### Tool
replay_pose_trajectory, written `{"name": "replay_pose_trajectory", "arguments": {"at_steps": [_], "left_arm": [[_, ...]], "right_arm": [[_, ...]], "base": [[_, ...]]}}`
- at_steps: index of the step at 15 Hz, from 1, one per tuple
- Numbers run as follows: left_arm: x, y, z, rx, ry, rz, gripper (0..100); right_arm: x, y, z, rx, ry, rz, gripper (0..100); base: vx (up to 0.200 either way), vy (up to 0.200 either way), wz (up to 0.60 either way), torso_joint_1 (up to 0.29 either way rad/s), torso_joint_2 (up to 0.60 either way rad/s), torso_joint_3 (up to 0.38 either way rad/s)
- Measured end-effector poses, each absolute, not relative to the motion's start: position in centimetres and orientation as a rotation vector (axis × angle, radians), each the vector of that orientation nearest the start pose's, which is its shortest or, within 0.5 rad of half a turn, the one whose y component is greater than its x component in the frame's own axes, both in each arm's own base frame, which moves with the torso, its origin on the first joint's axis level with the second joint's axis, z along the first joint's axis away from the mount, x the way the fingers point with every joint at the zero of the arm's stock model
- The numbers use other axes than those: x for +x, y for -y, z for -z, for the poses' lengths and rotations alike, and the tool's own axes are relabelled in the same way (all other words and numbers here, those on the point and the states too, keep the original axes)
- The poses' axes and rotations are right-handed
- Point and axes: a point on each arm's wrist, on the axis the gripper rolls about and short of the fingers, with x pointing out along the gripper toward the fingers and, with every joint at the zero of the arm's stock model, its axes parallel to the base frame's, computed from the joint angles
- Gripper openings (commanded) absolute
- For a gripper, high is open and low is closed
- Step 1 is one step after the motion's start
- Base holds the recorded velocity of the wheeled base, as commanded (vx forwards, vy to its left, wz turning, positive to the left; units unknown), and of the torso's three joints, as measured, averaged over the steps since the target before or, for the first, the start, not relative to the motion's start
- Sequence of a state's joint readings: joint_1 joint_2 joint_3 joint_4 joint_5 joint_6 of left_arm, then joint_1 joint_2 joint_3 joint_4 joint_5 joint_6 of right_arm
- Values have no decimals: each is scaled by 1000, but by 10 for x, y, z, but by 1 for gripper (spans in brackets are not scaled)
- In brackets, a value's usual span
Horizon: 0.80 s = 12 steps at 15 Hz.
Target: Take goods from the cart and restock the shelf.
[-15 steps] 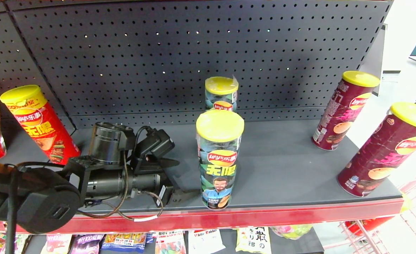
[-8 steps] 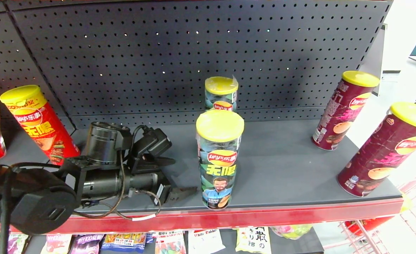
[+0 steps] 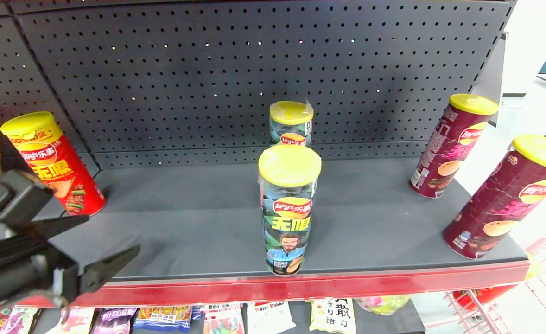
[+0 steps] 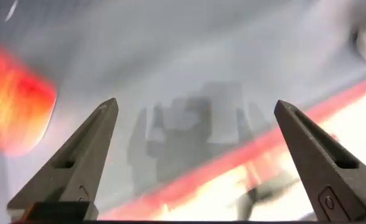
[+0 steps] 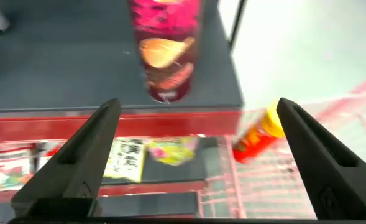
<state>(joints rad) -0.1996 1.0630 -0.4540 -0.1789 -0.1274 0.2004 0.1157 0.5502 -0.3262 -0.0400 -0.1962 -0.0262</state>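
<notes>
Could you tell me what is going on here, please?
The robot is restocking a shelf with chip cans. Its left gripper hangs open and empty off the shelf's front left, clear of the green can. The right gripper, also open, faces the shelf's right end and the cart holding a red can.

We take the shelf (image 3: 199,232) for smooth, matt, dark grey painted metal. Its back panel (image 3: 208,69) has the same finish and is punched with holes. The front strip (image 3: 324,284) looks like glossy red plastic. The green can (image 3: 289,218) and the maroon can (image 3: 500,204) wear shiny printed wraps under smooth yellow plastic lids (image 3: 289,164). The left hand (image 3: 113,233) and right hand (image 5: 198,102) look like matt black plastic. The cart (image 5: 319,168) is pink coated wire.
</notes>
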Motion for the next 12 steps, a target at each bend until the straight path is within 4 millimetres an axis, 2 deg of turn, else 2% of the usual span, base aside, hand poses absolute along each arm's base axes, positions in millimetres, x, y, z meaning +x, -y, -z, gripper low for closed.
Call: {"name": "replay_pose_trajectory", "arguments": {"at_steps": [2, 4, 7, 11, 12], "left_arm": [[81, 14, -176, 192, -472, 272, 100], [53, 7, -177, 180, -441, 196, 100], [37, 4, -182, 177, -352, 172, 100], [28, 4, -181, 178, -313, 163, 100], [27, 3, -181, 178, -307, 163, 100]], "right_arm": [[32, 3, -172, -81, -194, 152, 100], [31, 4, -169, -103, -206, 182, 100], [29, 5, -165, -130, -225, 207, 100], [25, 5, -159, -145, -244, 208, 100], [24, 5, -159, -145, -240, 208, 100]], "base": [[0, 0, 0, 0, 0, 0], [0, 0, 0, 0, 0, 0], [0, 0, 0, 0, 0, 0], [-200, 0, 0, 8, 1, 5], [0, 0, 0, 0, 0, 0]]}}
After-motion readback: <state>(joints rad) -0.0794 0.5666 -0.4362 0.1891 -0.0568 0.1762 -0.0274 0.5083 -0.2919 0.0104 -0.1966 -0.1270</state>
